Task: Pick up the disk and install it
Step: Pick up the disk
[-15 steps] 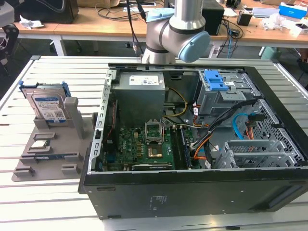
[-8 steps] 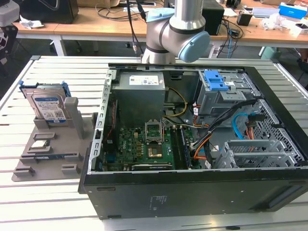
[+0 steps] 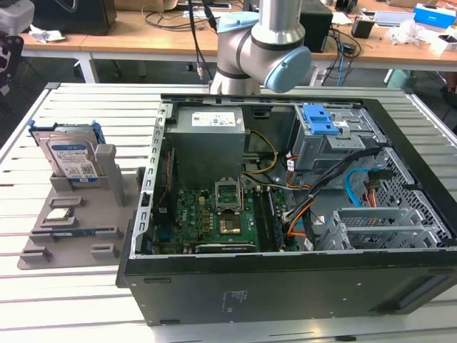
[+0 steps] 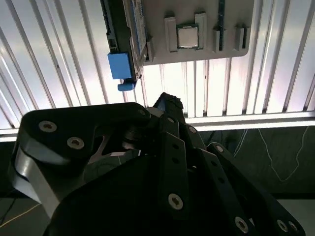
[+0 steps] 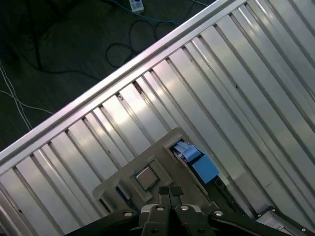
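Your pincer is pressed together, empty, high over the counter; spread it and line up squarely with the disk upright in its holder.

Up at the exterior view's top centre, the arm was seen with a silver tube, grey joint housings and pale blue caps. The gripper was shown black, its linkage studded with silver screws.

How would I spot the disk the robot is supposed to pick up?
Find the open computer case on the slatted table; a grey holder lies beside it, toward the exterior view's left. The disk stands on edge at its far end, the only part there with a blue frame.
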`<state>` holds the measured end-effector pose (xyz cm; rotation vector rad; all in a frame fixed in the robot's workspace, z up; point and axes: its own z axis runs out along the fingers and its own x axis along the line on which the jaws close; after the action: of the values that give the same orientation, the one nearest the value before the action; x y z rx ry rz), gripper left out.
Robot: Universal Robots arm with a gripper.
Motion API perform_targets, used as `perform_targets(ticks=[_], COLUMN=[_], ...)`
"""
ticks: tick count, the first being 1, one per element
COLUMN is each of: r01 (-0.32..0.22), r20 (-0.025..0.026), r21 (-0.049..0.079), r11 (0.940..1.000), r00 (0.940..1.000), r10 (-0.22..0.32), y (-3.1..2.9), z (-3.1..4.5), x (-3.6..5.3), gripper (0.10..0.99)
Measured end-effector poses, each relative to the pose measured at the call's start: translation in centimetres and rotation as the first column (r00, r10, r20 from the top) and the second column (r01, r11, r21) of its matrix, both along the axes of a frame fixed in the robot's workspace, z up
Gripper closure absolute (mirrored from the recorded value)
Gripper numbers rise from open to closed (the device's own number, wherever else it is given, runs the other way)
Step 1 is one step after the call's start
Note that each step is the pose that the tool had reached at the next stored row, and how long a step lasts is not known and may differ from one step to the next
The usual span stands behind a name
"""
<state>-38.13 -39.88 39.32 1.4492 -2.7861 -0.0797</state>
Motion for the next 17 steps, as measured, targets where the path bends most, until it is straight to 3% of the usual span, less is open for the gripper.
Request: perform_targets(ticks=[6,13,17], r01=[-0.103,-0.2,-0.253], r20=[0.0,0.0,0.0], r21=[0.0,0.0,0.0], r11=[0.9947,0.9797,0.9674], r00=[0.9947,0.9797,0.9674], r10=[0.103,0.2,0.253], y=[0.0,0.0,0.0], z=[0.0,0.0,0.0], x=[0.0,0.0,0.0], gripper=[0.98,0.98,0.98])
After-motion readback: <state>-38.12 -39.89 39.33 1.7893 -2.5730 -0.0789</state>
